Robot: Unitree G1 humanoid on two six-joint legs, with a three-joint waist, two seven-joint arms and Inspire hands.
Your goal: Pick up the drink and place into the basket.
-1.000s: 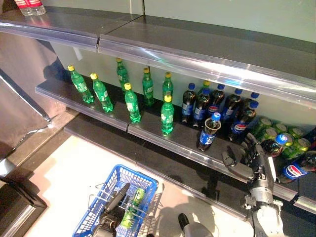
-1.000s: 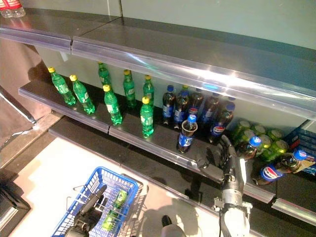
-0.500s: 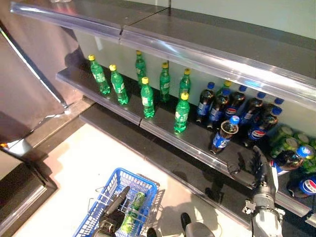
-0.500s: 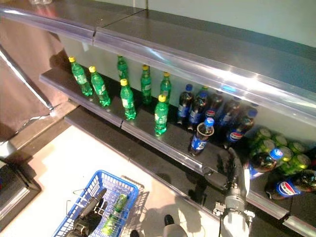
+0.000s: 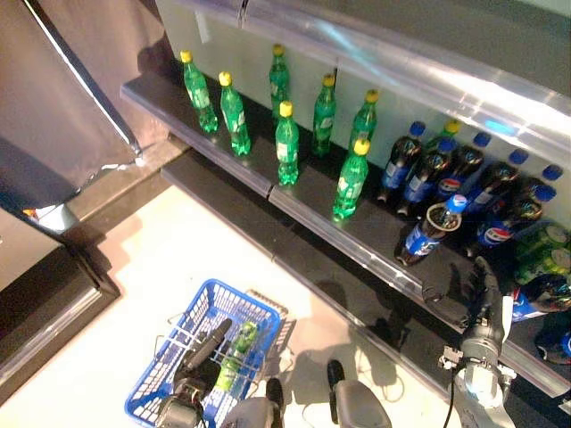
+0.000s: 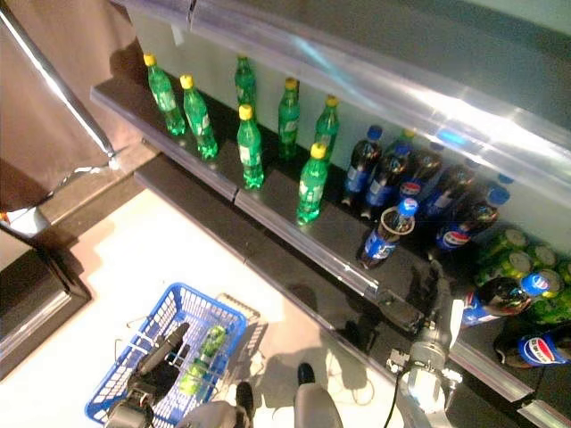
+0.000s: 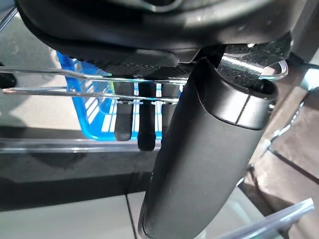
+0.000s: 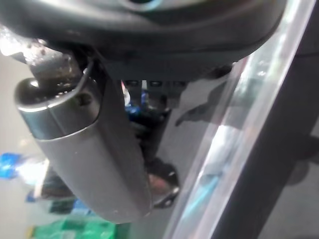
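A cola bottle point(image 5: 426, 234) with a blue cap stands alone at the front of the low shelf point(image 5: 312, 212), ahead of a cluster of cola bottles point(image 5: 464, 183). My right hand point(image 5: 486, 299) reaches up at the shelf's edge just right of and below that bottle, fingers straight, thumb spread out, holding nothing. On the floor stands a blue basket point(image 5: 165, 358) with two green cans point(image 5: 234, 355) lying in it. My left hand point(image 5: 207, 346) is curled round the basket's wire handle point(image 7: 75, 92).
Several green bottles point(image 5: 287, 143) stand along the shelf's left part. Green cans point(image 5: 546, 254) and lying cola bottles point(image 6: 500, 294) crowd the right end. An upper shelf point(image 5: 401, 62) overhangs. A grey panel point(image 5: 62, 98) closes the left side.
The camera has moved, so the shelf sits higher and further right in the picture. Both hands keep about the same places; the left hand still holds the basket's handle.
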